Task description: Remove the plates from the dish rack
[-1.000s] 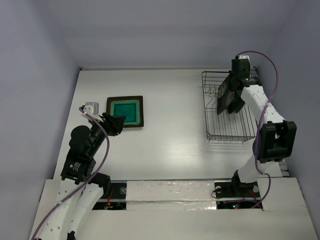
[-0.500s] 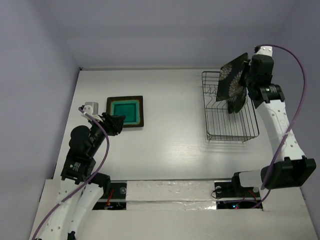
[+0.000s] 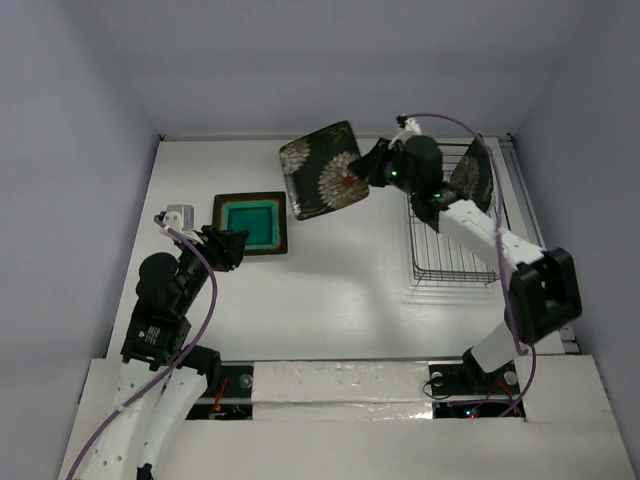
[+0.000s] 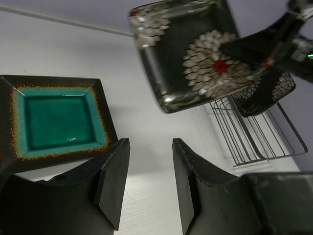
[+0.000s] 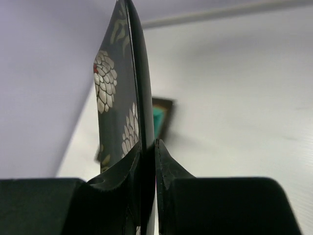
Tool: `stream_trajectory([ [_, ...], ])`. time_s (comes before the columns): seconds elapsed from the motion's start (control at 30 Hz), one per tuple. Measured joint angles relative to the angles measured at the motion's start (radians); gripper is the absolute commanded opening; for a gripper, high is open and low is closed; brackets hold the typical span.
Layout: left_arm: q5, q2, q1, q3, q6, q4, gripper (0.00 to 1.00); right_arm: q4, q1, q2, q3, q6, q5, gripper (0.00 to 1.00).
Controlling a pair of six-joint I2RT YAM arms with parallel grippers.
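1. Right claw [image 3: 372, 170]: clamped on one edge of a square black flowered plate [image 3: 322, 170]. The right wrist view shows that plate edge-on, with a finger [image 5: 168, 171] pressed to each face and no gap between pad and plate.
2. The held plate is up off the bench [image 3: 340, 290], over the far middle, left of the dish rack [image 3: 455, 255] and apart from it. It is tilted, with the flowered face turned towards the top camera. A big white-gold bloom with a red centre sits near the gripped edge, and another bloom sits at the far left corner.
3. The dish rack is dark thin wire and stands on the bench by the far right corner, its long side running along the right edge.
4. A second flowered plate [image 3: 470, 180] stands on edge in the far end of the rack, partly hidden behind the right arm. The left wrist view shows its lower rim among the wires. I cannot tell which prongs hold it.
5. A teal plate [image 3: 250, 222], square with a dark rim, lies flat on the left half of the bench towards the far edge. It is well apart from the rack.
6. Left claw [image 3: 228, 248]: parted to a middling gap with nothing between the fingers [image 4: 112, 181]. It sits low just near-side of the teal plate, pointing at it, with the fingertips close to the plate's near rim. Whether they touch it I cannot tell.
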Motion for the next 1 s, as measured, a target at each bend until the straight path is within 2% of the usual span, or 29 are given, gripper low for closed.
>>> stream_trajectory([
  [0.13,0.0,-0.006,0.005,0.0,0.0,0.0,0.37,0.205,0.081,0.201,0.002,0.148,-0.082,0.0],
  [0.37,0.003,-0.009,0.016,0.0,0.0,0.0,0.37,0.374,0.186,0.502,0.092,0.308,-0.106,0.0],
  [0.73,0.018,-0.01,0.024,0.0,0.0,0.0,0.37,0.408,0.339,0.722,0.196,0.472,0.067,0.01],
  [0.83,0.019,-0.012,0.024,0.0,0.0,0.0,0.37,0.408,0.356,0.745,0.21,0.503,0.093,0.14],
  [0.87,0.019,-0.013,0.024,0.0,0.0,0.0,0.37,0.404,0.359,0.747,0.211,0.51,0.1,0.23],
  [0.93,0.019,-0.013,0.024,0.0,0.0,0.0,0.37,0.404,0.36,0.748,0.211,0.531,0.114,0.32],
  [1.0,0.019,-0.015,0.024,0.0,0.0,0.0,0.38,0.415,0.363,0.748,0.212,0.547,0.13,0.46],
])
